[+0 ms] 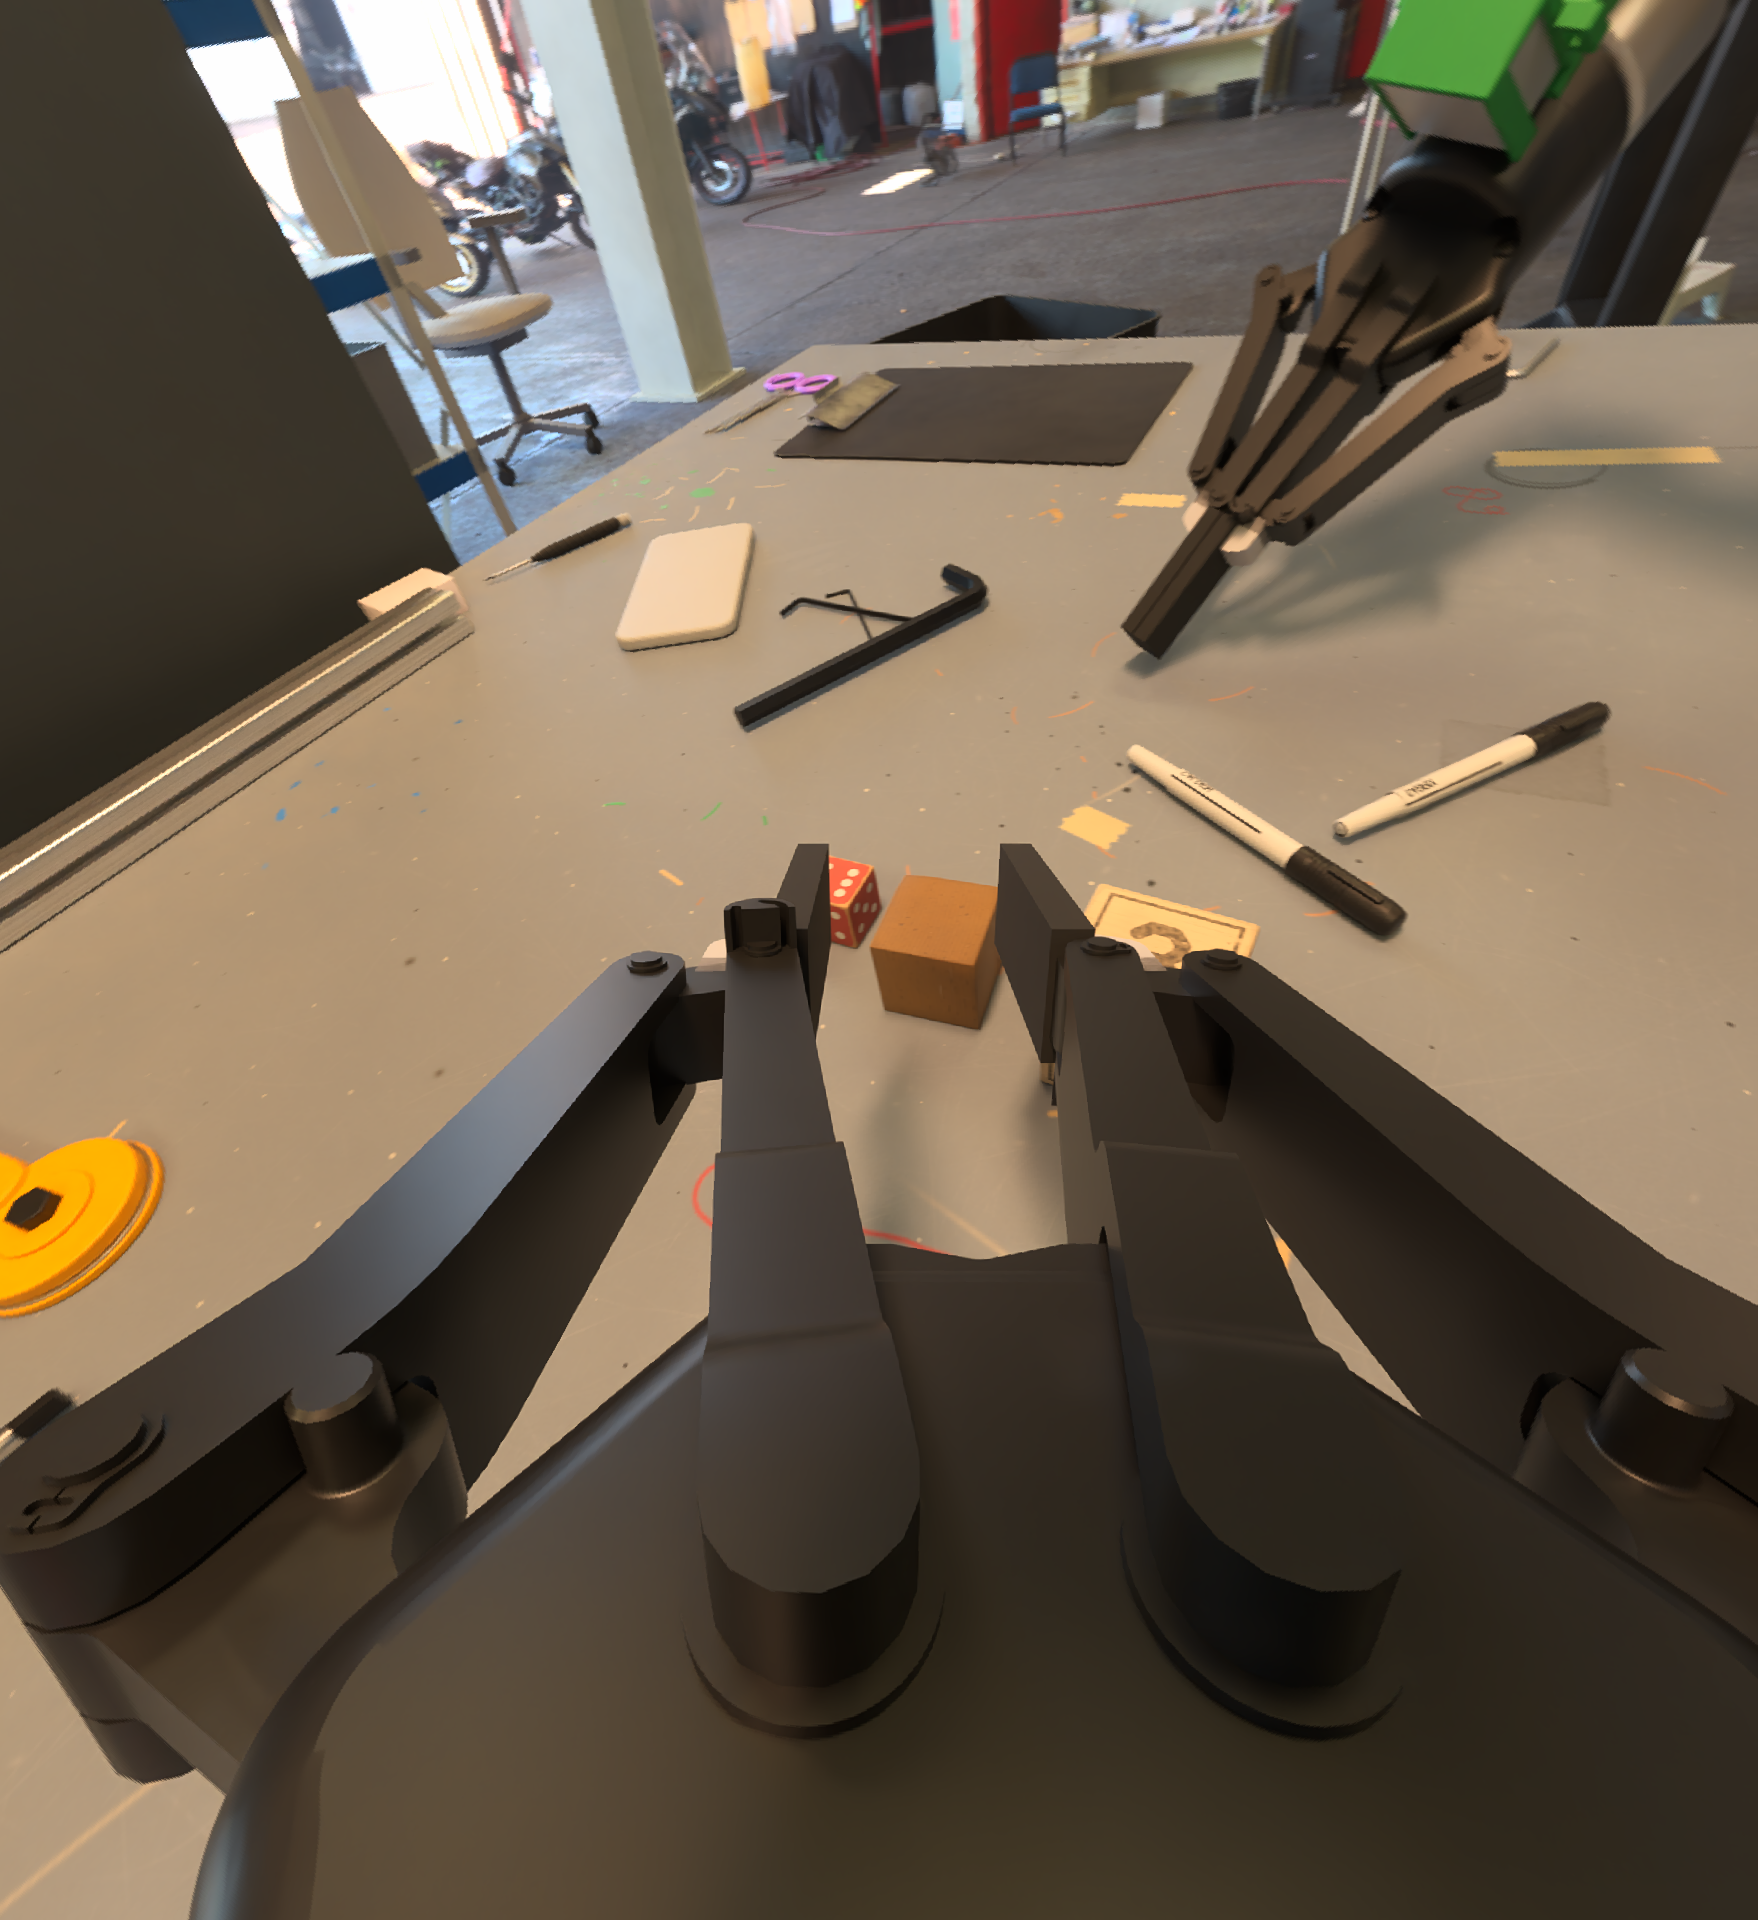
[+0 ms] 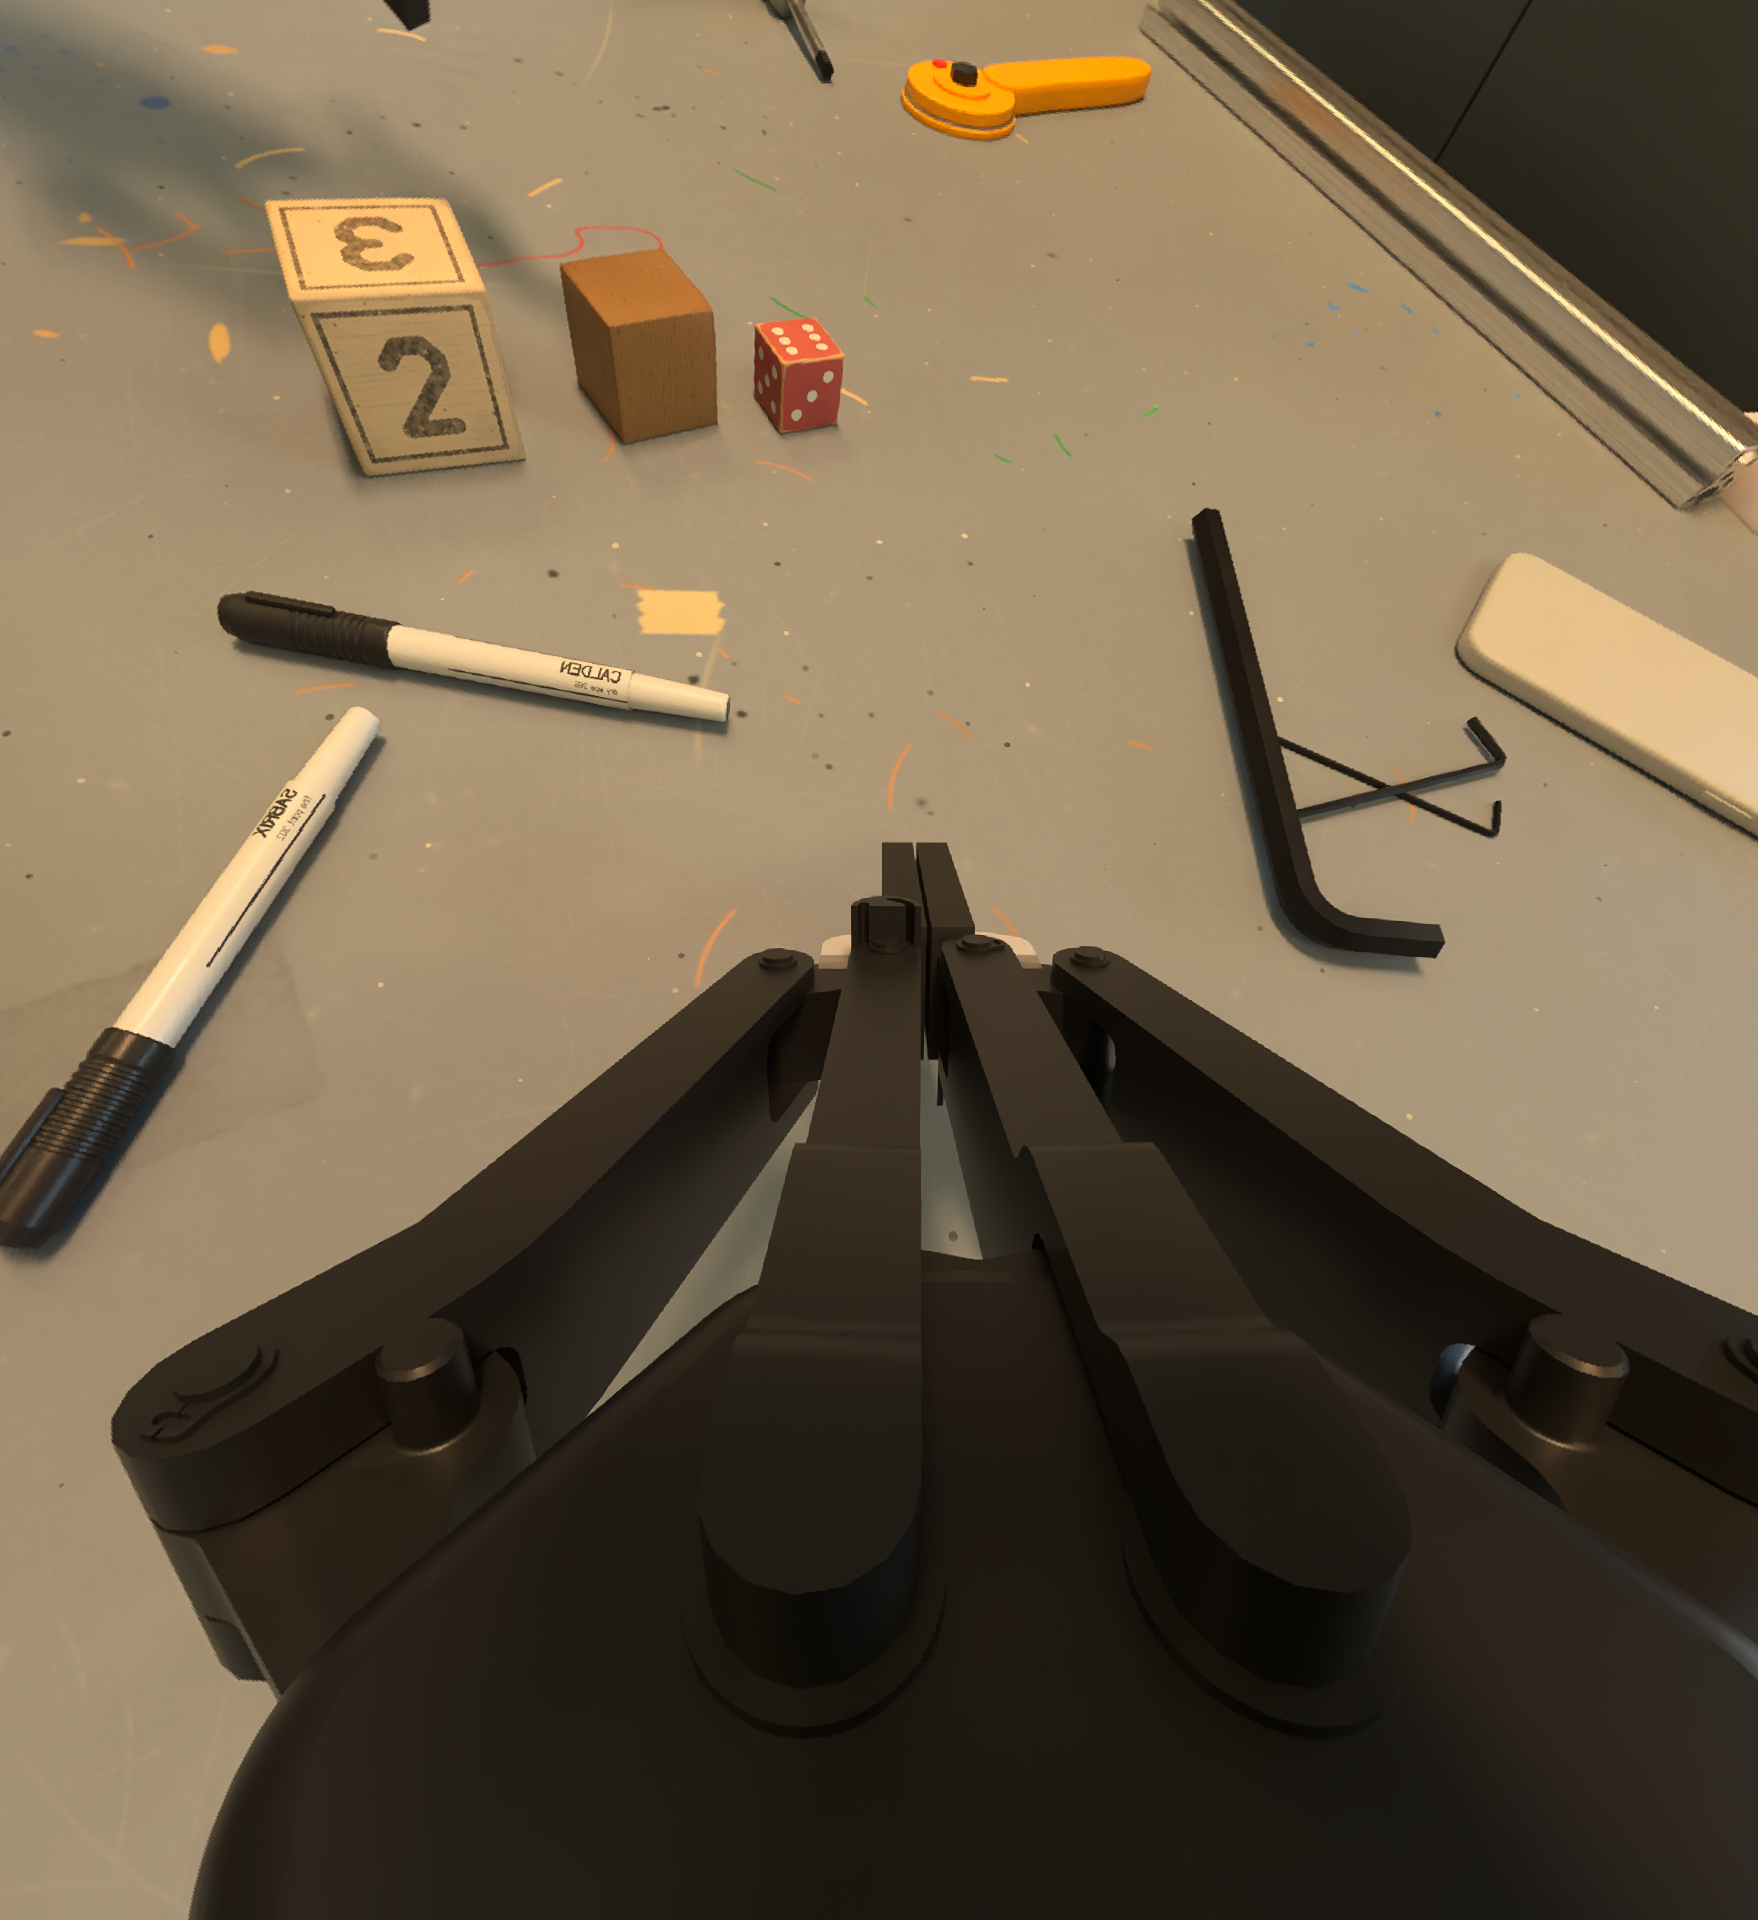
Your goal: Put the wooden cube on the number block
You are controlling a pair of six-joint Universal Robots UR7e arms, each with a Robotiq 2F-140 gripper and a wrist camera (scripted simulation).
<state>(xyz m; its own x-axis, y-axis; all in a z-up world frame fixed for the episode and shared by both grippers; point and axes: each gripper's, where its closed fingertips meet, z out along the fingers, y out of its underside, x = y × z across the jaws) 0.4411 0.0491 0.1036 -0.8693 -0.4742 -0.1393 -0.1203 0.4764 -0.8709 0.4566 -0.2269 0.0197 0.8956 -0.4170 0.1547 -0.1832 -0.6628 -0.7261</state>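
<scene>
The plain brown wooden cube [image 1: 935, 948] stands on the grey table between a red die [image 1: 852, 900] and the pale number block [image 1: 1181, 928]. My left gripper [image 1: 914, 883] is open, its fingers still short of the cube, not touching it; the right finger hides most of the number block. In the right wrist view the number block [image 2: 397, 332], wooden cube [image 2: 641, 343] and die [image 2: 798, 374] stand in a row. My right gripper [image 2: 919, 862] is shut and empty, low over the table, well short of them. It also shows in the left wrist view [image 1: 1155, 623].
Two markers [image 1: 1264, 836] [image 1: 1472, 769], a large hex key [image 1: 859, 644] with thin ones, a white slab [image 1: 688, 584], an orange tool [image 1: 44, 1216], a black mat [image 1: 989, 410] and an aluminium rail [image 1: 179, 769] lie on the table.
</scene>
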